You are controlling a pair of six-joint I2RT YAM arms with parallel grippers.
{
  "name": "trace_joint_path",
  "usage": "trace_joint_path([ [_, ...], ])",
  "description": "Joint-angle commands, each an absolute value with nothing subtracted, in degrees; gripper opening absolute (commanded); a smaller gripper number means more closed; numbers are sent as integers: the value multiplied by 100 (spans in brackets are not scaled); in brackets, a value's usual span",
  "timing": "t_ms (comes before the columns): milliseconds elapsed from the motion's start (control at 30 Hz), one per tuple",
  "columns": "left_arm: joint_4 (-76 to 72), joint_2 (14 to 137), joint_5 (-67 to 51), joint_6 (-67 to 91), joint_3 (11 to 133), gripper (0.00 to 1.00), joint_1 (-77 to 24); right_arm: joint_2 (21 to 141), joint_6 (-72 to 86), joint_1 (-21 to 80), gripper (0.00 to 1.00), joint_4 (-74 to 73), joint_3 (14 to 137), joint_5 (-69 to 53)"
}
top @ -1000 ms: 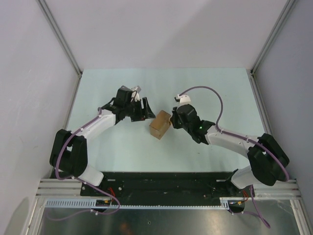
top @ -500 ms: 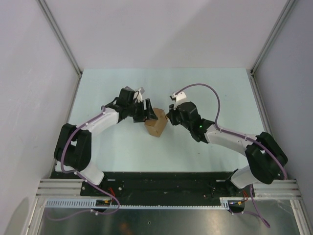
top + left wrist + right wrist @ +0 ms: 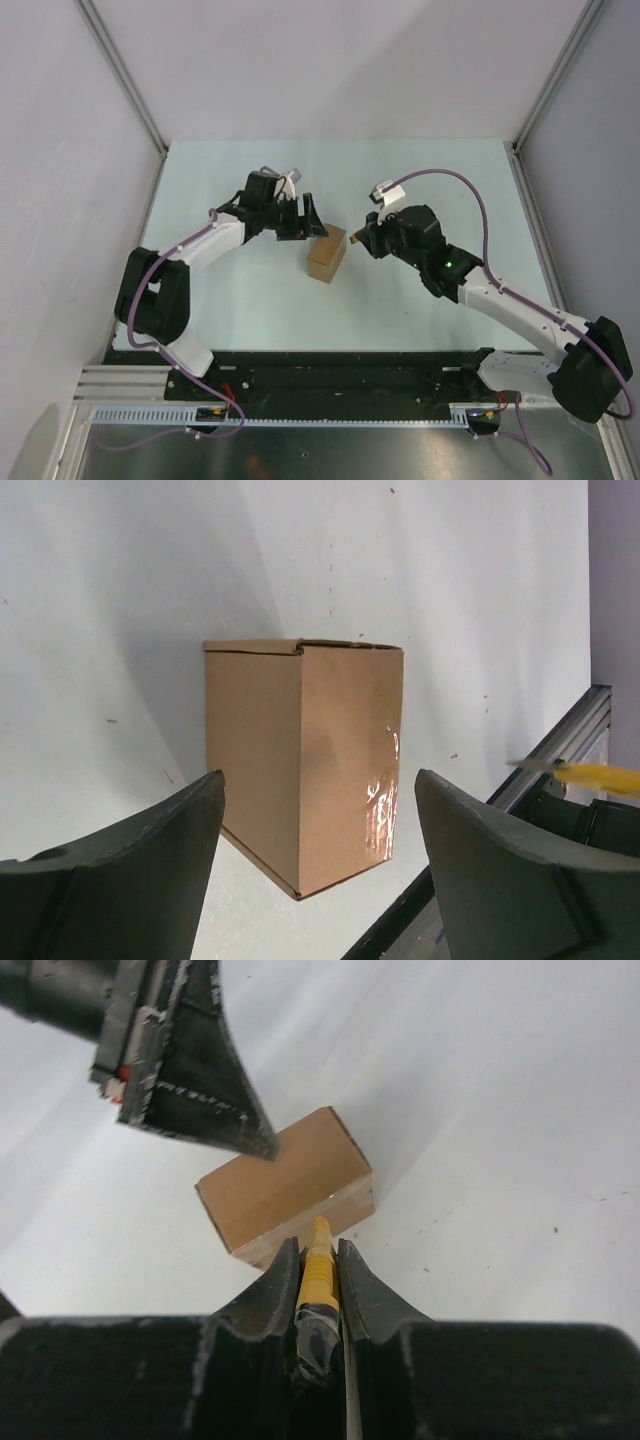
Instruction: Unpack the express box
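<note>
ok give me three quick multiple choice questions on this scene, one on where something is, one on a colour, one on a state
1. Where is the express box?
A. standing on the table near its middle
B. lifted in a gripper
C. in the far right corner
2. What colour is the utility knife?
A. red
B. blue
C. yellow
3. How is the left gripper?
A. shut on the box
B. open, gripping nothing
C. shut on the knife
Answers: 1 A, the top view shows it resting there; 2 C, it shows yellow between the fingers of the right gripper; 3 B, its fingers stand wide, apart from the box.
</note>
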State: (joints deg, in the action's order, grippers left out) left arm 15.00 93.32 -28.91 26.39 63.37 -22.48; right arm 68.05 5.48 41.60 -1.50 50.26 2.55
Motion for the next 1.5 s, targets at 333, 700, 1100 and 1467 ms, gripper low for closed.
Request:
trace_joint_path([
  [333,1362,9589,-3102,2505,6346,66,-2250,6890,-113,4983,0,-167,5352,-527],
  [700,1362,9721,-3226,2373,6082,52,-2259,7699,-668,4975,0,325,5686,-799],
  [1100,1371,9765,-3191,2338,5933,44,-2250,7945,-896,4764,0,475,5722,-1177],
  [1467,1389,9791,-3199,2347,5924,43,-2259,7963,-888,4729,0,448,5730,-1371],
])
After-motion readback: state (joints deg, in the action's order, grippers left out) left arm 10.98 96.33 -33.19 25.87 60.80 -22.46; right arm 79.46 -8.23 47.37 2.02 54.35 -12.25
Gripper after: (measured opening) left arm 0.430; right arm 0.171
